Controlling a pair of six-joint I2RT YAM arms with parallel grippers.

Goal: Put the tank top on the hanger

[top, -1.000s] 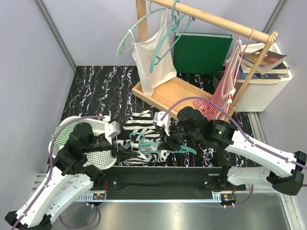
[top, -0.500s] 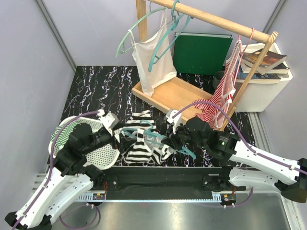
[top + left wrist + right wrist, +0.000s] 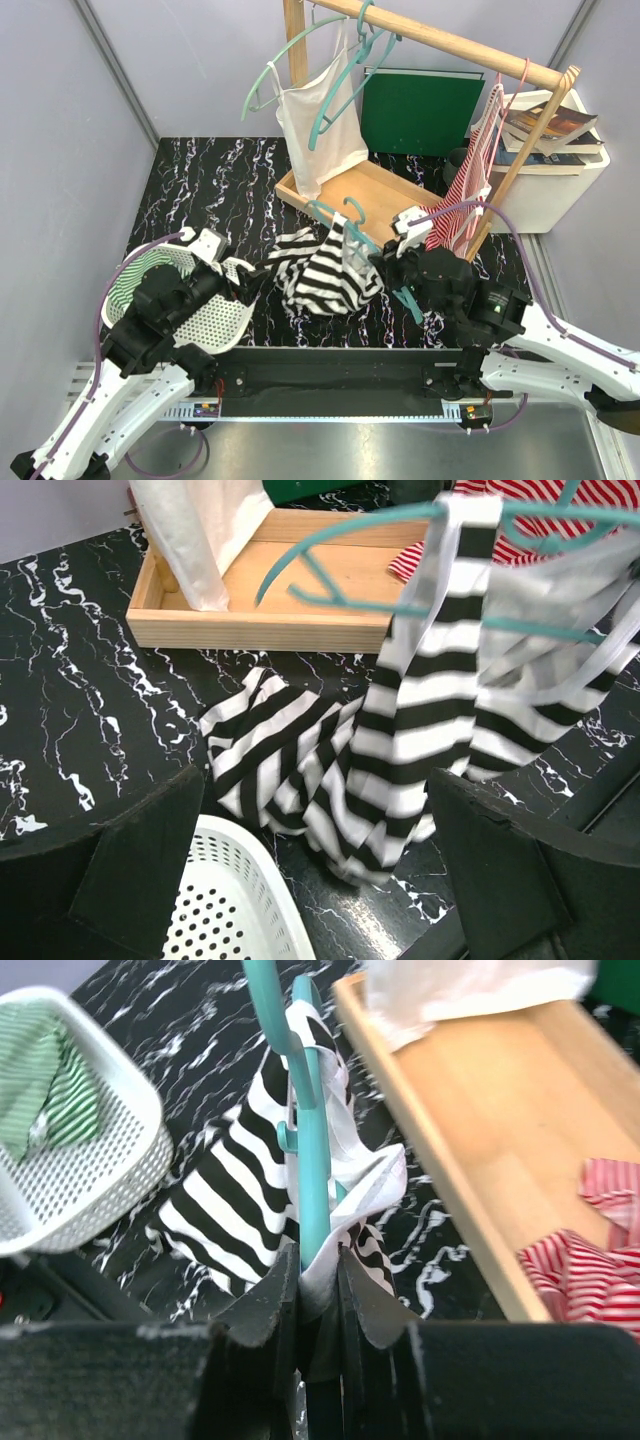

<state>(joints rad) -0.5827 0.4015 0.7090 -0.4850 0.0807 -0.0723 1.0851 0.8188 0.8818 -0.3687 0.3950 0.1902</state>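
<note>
The black marbled table (image 3: 200, 180) takes up the middle of the top view. A wooden rack (image 3: 450, 45) stands at its 1 o'clock, with the rail slanting down to the right. At 3 o'clock, off the table, a white bin (image 3: 560, 195) has books (image 3: 550, 125) stacked on top; its inside cannot be seen.

The rack's foot is a wooden tray (image 3: 345, 205). A white top (image 3: 320, 130) hangs from the rail and its hem drops into the tray's 10 o'clock end. The lower end of a red-striped garment (image 3: 465, 190) lies in the 4 o'clock end.

A white perforated basket (image 3: 205, 325) sits at the table's 8 o'clock, with a green-striped cloth (image 3: 125, 285) in its 9 o'clock side. A green binder (image 3: 420, 110) stands behind the tray at 12 o'clock.

The tank top (image 3: 325, 275) is at 6 o'clock from the tray and 3 o'clock from the basket. One strap is looped over the hanger (image 3: 312, 1160) and the body hangs from it. The lower folds rest on the table just beside the basket's rim. The hanger is tilted and held off the table.

Spare teal hangers (image 3: 300, 60) and a pink hanger (image 3: 512, 85) hang on the rail.

The right gripper (image 3: 315, 1285), at 3 o'clock of the tank top, is clamped on the hanger's lower bar, with a white-edged fold of cloth caught alongside. The left gripper (image 3: 315, 780), at 9 o'clock of the tank top over the basket, has its fingers spread wide and holds nothing
</note>
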